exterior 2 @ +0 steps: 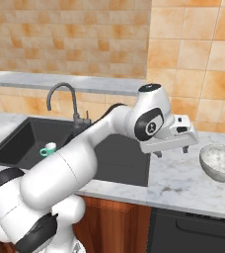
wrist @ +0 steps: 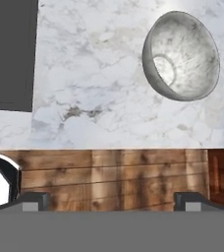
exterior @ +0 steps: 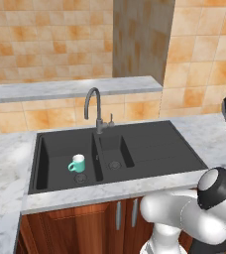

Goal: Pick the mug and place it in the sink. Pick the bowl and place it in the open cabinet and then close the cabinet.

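Observation:
The teal mug [exterior: 77, 162] [exterior 2: 48, 148] stands upright in the left basin of the black sink [exterior: 154, 149] [exterior 2: 119, 160]. On the marble counter right of the sink lies the grey speckled bowl [exterior 2: 221, 161] [wrist: 181, 56], upright on its base. My gripper [exterior 2: 172, 152] [wrist: 113, 201] hangs open over the counter between sink and bowl, a short way left of the bowl, with nothing between its fingers. It is apart from the bowl. The cabinet is in view.
A grey gooseneck tap [exterior: 92, 106] [exterior 2: 65, 99] rises behind the sink, below a marble ledge [exterior: 60, 89]. Orange-brown doors [exterior: 85, 228] [wrist: 109, 177] sit under the counter, and a dark appliance front [exterior 2: 193, 232] is under the bowl's side. Bare marble [wrist: 94, 98] stretches between the drainboard and the bowl.

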